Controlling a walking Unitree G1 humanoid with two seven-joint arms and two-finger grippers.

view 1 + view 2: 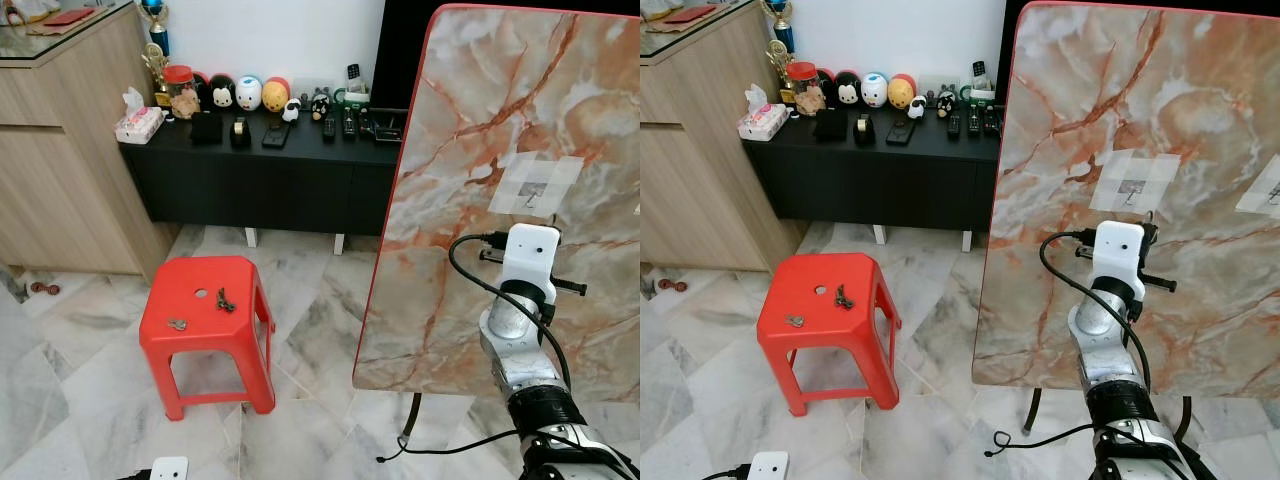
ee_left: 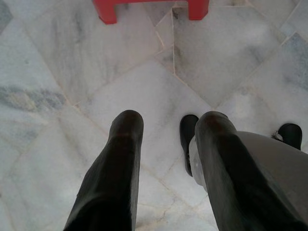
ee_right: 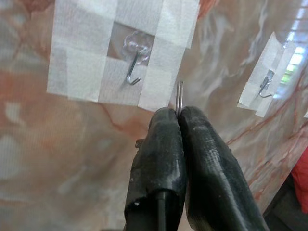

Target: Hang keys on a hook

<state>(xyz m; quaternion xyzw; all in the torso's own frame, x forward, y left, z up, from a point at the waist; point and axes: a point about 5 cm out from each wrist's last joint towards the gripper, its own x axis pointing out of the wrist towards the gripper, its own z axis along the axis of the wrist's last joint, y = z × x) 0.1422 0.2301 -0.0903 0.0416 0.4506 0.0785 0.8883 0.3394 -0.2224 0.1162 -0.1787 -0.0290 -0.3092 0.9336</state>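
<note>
The right gripper was pinched on a key ring near the taped hook on the marble board. More keys lay on the red stool. The left gripper hung with its fingers apart above the floor.

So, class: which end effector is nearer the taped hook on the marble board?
Right. The right end effector is raised just below the hook; the left end effector hangs low over the floor.

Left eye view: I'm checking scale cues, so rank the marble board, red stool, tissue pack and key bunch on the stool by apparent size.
1. marble board, nearest the camera, so flattered
2. red stool
3. tissue pack, farther away
4. key bunch
</note>
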